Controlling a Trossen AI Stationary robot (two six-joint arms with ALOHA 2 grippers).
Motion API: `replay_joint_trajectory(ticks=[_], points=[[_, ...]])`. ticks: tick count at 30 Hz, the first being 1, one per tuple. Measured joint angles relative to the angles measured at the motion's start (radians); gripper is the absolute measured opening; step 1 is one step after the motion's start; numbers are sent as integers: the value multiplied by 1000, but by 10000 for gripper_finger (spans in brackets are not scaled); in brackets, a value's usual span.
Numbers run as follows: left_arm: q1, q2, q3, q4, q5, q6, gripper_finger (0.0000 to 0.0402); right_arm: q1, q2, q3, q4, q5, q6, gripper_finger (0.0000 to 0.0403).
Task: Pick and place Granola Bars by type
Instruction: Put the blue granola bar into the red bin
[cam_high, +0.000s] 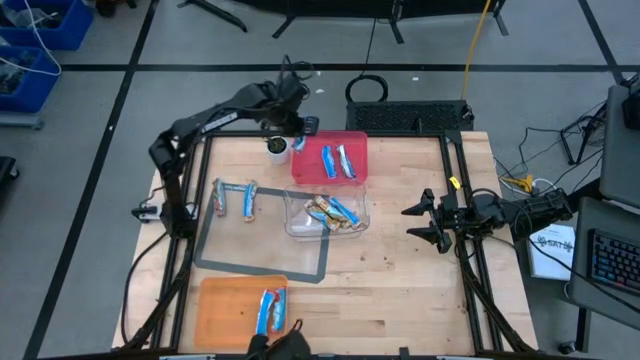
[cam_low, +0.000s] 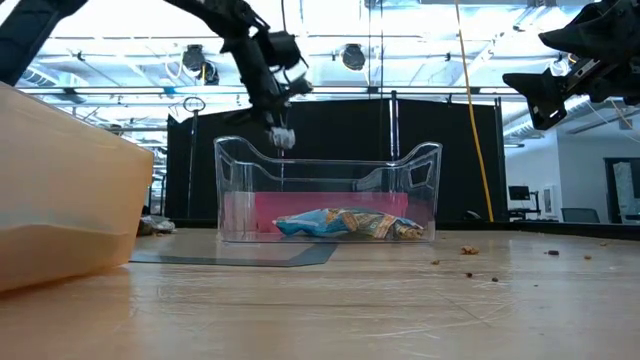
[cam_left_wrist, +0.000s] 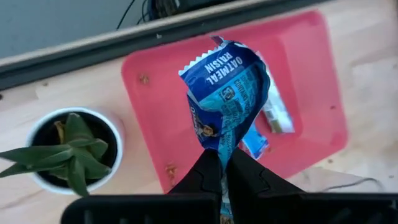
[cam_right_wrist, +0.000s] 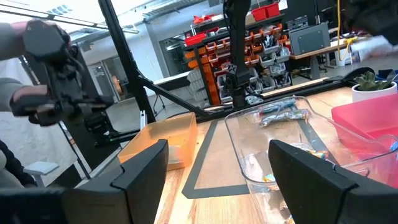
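My left gripper (cam_left_wrist: 222, 160) is over the left part of the red tray (cam_high: 355, 140) at the table's far side, shut on a shiny blue granola bar (cam_left_wrist: 231, 87). Two more blue bars (cam_high: 337, 161) lie flat on that tray. The clear bin (cam_high: 325, 212) holds several bars, blue and tan (cam_low: 345, 224). Two bars (cam_high: 233, 199) lie on the grey mat. Blue bars (cam_high: 268, 311) lie in the orange tray (cam_high: 225, 300). My right gripper (cam_high: 425, 220) waits open, raised above the table's right side. My left gripper pinches the blue bar between its two fingers by one end of the wrapper (cam_left_wrist: 222, 140). The fingers (cam_left_wrist: 202, 177) come from above. The bar is lifted clear above the red tray, its wrapper crumpled and bent, its free end (cam_left_wrist: 211, 62) away from the fingers.
A small white cup with a green plant (cam_high: 277, 147) stands just left of the red tray, close to my left gripper. The grey mat (cam_high: 262, 262) lies between the bin and the orange tray. Bare wood (cam_high: 400, 290) lies at the near right. Crumbs (cam_low: 468, 250) dot the table.
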Motion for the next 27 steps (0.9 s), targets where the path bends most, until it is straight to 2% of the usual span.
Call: replay_joint_trajectory(ticks=[9, 27], points=[[-14, 110, 0, 62, 35, -12, 8, 0, 0, 1, 0, 0, 0, 267], [-71, 264, 0, 113, -10, -41, 8, 0, 0, 1, 0, 0, 0, 267]])
